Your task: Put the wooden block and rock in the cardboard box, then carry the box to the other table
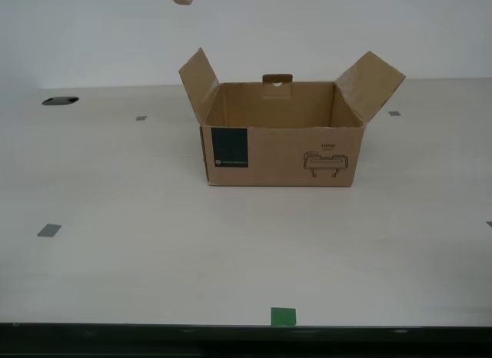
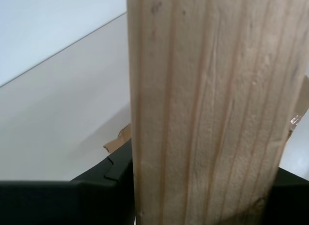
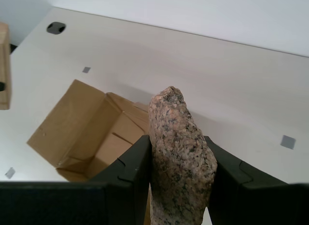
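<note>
With first gripper (image 3: 179, 186) pinching rock (image 3: 177, 152) and second gripper (image 2: 203, 196) clamping wooden block (image 2: 212, 104), both held above empty cardboard box (image 1: 280, 154) mid-frame in exterior view: next, lower and release inside.

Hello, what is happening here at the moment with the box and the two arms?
My first gripper is shut on the rock, held up in the air above the open cardboard box. My second gripper is shut on the wooden block, also lifted; an edge of the box shows behind it. The box stands on the cream tabletop with its flaps up, and in the exterior view nothing shows inside it.
</note>
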Robot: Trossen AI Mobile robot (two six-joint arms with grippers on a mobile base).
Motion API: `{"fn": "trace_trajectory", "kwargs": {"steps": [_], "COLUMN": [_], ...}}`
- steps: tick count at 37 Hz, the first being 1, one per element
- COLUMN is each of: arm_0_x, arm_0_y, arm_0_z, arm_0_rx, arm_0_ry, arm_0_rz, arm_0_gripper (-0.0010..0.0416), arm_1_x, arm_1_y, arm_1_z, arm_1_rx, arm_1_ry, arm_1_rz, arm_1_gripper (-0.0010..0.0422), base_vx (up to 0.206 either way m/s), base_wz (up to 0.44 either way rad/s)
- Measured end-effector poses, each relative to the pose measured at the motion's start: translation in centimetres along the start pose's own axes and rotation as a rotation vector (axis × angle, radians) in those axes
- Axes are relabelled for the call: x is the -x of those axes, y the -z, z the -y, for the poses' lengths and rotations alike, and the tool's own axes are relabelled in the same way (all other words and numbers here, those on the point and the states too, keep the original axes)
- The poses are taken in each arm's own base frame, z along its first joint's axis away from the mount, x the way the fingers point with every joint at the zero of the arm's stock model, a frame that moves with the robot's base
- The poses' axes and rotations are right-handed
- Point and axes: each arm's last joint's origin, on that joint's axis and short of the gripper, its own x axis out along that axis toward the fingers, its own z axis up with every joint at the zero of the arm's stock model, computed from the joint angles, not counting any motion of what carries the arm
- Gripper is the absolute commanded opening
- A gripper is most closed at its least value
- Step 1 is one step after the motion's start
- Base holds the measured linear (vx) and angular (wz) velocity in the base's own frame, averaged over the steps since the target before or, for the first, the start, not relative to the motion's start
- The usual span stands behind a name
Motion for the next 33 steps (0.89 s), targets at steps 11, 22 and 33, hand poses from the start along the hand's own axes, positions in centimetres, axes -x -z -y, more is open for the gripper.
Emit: {"fn": "trace_trajectory", "kwargs": {"steps": [11,22,33], "arm_0_x": [-0.3,-2.2,-4.9], "arm_0_y": [0.0,1.8,5.2], "arm_0_z": [-0.8,-1.0,-0.7], "arm_0_rx": [0.025,0.028,0.013], "arm_0_ry": [-0.023,-0.046,-0.066], "arm_0_rz": [-0.005,-0.066,-0.102], "arm_0_gripper": [-0.0001,-0.0001,-0.0001], "arm_1_x": [-0.5,-2.0,-4.4], "arm_1_y": [-0.5,-0.5,2.1], "arm_1_z": [1.4,2.5,2.3], "arm_1_rx": [-0.070,-0.162,-0.130], "arm_1_ry": [0.028,0.099,0.103], "arm_1_rz": [0.023,0.116,0.117], "arm_1_gripper": [-0.0001,-0.0001,-0.0001], "base_vx": [0.000,0.000,0.000], "base_wz": [0.000,0.000,0.000]}}
